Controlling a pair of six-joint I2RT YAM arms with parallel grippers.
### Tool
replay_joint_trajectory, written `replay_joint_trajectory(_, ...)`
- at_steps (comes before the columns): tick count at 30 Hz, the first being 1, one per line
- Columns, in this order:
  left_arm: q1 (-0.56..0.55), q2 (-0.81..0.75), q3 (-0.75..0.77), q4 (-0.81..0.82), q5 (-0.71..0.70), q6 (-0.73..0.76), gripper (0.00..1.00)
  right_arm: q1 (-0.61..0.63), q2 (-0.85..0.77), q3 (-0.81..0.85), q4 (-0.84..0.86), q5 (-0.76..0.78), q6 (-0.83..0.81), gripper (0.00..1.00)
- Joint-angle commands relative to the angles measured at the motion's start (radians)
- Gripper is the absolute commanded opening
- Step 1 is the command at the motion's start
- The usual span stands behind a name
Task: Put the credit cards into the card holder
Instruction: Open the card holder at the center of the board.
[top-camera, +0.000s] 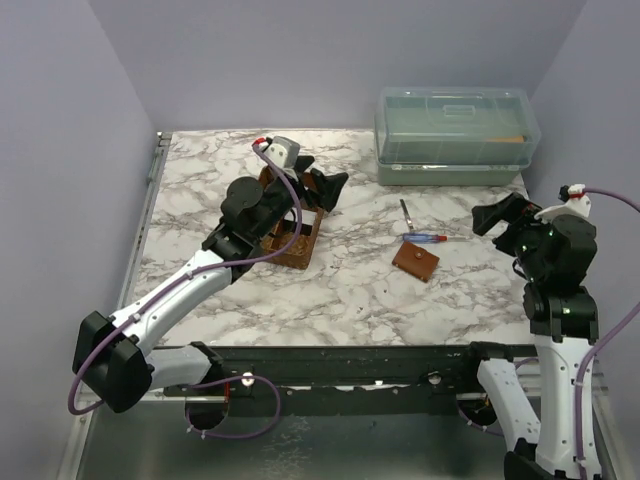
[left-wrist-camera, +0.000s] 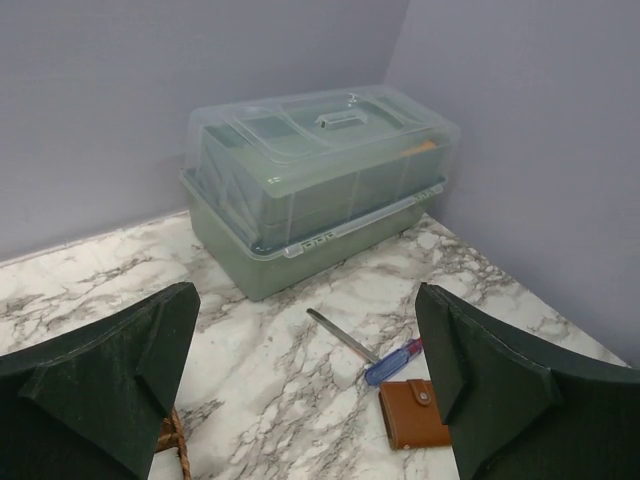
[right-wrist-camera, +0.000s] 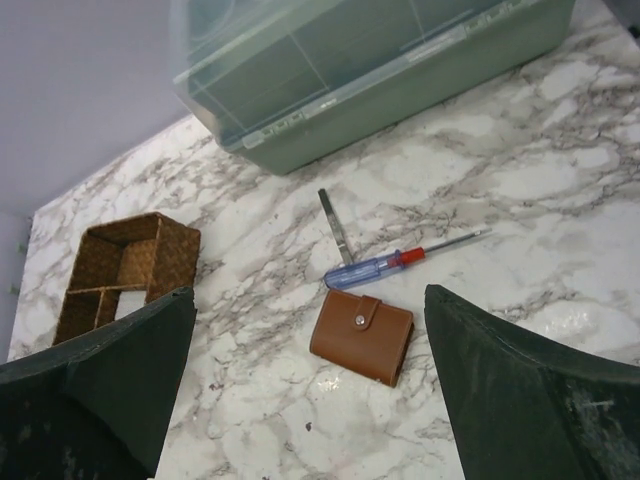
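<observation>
- Your left hand (left-wrist-camera: 305, 300) hangs above the brown divided basket (top-camera: 296, 250), fingers spread wide with nothing between them; your right hand (right-wrist-camera: 308, 300) is just as wide and just as bare
- The card holder (right-wrist-camera: 362, 335) lies flat on the table (right-wrist-camera: 520, 200), folded with its flap snapped down, below and ahead of the right hand, about midway between its two fingers; from the left hand it sits ahead, beside the right finger
- The credit cards show plainly in no view; a pale patch in the basket compartment nearest the right hand's left finger may be one, but you cannot tell
- I judge the step to be the first pick, so check the compartments under the left hand before lowering it
- A thin card lying flat gives little edge to pinch; slide or tip it against a basket wall, then close on its edges
- The holder likely needs its snap undone; pin one half with one hand while the other lifts the flap
- The blue-handled screwdriver (right-wrist-camera: 385, 265) and thin metal stick (right-wrist-camera: 337, 225) lie just beyond the holder from the right hand; come in from the near side so you do not knock them
</observation>
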Motion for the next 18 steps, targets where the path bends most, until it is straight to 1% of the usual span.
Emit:
replay_joint_trajectory(1,-0.023,0.024,0.016,0.022,-0.018,0.025,0.99,-0.006,0.049,-0.054,-0.03,0.009,0.037,1.0)
replay_joint_trajectory(5,-0.043,0.057,0.019,0.013,-0.023,0.023,0.99,-0.006,0.121,-0.133,-0.003,-0.036,0.06,1.0)
replay_joint_trajectory(9,-0.055,0.086,0.023,0.009,-0.015,0.011,0.99,-0.007,0.233,-0.207,0.054,-0.131,0.103,1.0)
replay_joint_trajectory(13,-0.088,0.147,0.031,-0.003,-0.018,-0.024,0.99,-0.007,0.314,-0.299,0.166,-0.216,0.176,0.99)
replay_joint_trajectory(18,-0.134,0.255,0.047,-0.012,0.022,-0.164,0.99,-0.008,0.403,-0.381,0.252,-0.268,0.236,0.91)
